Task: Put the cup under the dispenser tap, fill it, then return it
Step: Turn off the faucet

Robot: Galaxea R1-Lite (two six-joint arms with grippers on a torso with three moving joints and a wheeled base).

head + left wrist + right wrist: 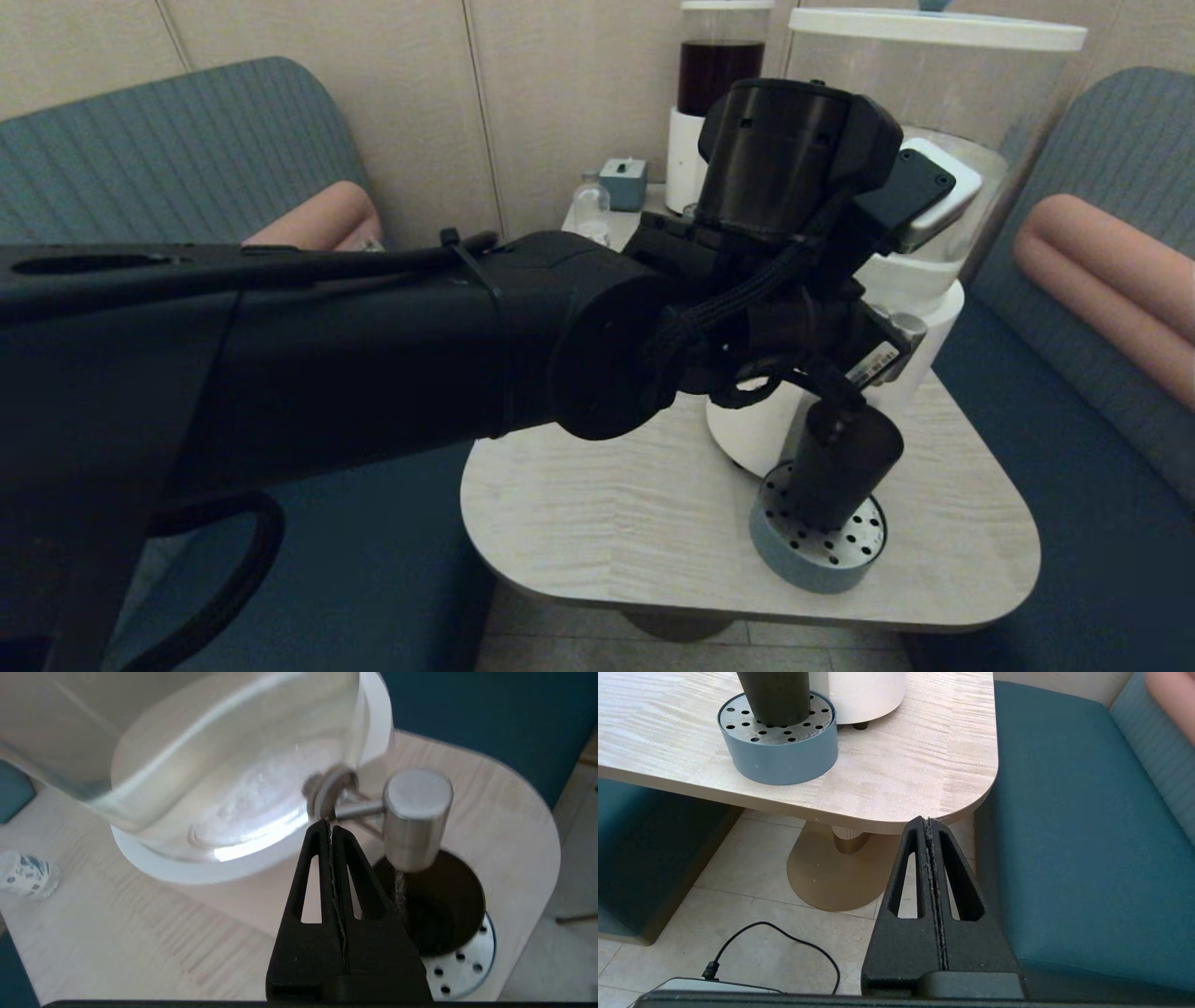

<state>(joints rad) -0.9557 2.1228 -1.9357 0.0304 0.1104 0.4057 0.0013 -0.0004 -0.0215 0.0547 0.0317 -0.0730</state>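
The dispenser [224,788] stands on the table [901,765]. The cup [840,467] stands upright on the drip tray [777,756] under the tap [416,816], filling. The left gripper [331,828], fingers together, presses the tap lever, just above the cup. The right gripper [928,823], also pressed together, hangs off the table edge, farther away.

Pale wood worktop [607,504] — lower centre; on it a white-based dispenser [924,317], blue perforated drip tray [822,551], small clear bottle [591,207].
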